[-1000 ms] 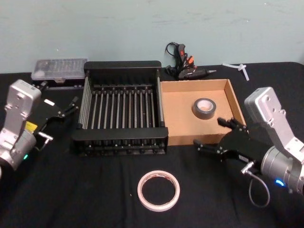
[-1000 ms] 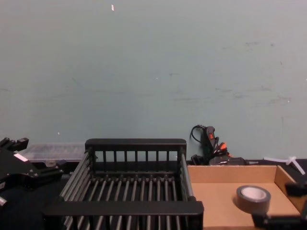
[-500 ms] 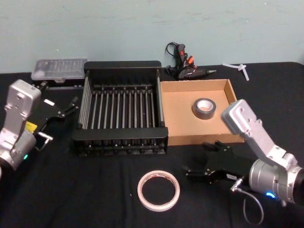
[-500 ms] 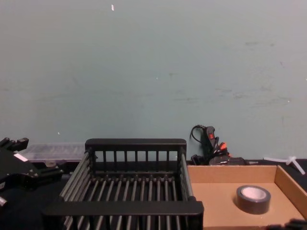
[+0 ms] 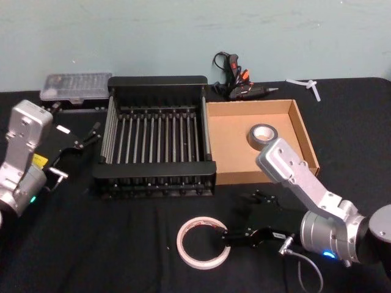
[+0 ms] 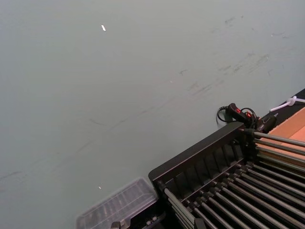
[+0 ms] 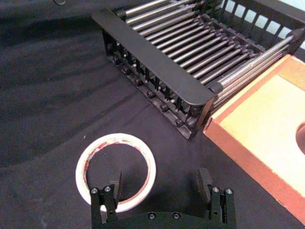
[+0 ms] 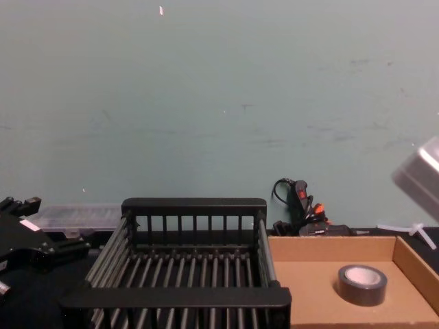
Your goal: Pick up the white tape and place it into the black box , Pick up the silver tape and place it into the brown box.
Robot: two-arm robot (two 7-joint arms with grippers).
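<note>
- Near the front of the black crate, on the dark cloth, the white tape [image 5: 204, 244] lies flat with its wide hole upward; red marks show on its inner core.
- Over that roll's right edge, as seen from the head, hangs the right gripper [image 5: 238, 227], its two fingers spread wide with nothing between them. In the right wrist view one finger [image 7: 113, 190] stands over the near rim of the white tape [image 7: 116, 171] and the other finger sits outside the ring, over the dark cloth. Whether the fingers touch the roll, I cannot tell.
- Behind the white tape stands the black box [image 5: 155, 177], slatted at the sides and barred across the bottom, with nothing lying in it.
- Touching the black box's right wall sits the brown box [image 5: 229, 141], a shallow cardboard tray.
- Inside the brown box, toward its right rear part, the silver tape [image 5: 264, 135] lies flat with its pale centre up.
- To the left of the black box, well away from the white tape, the left gripper [image 5: 90, 138] is parked above the cloth, with its black fingers pointing at the crate's left wall and standing apart, holding nothing.
- Behind the black box's left corner lies a clear plastic case [image 5: 76, 86]; behind the brown box lies a black glue gun [image 5: 239, 78] with orange parts.
</note>
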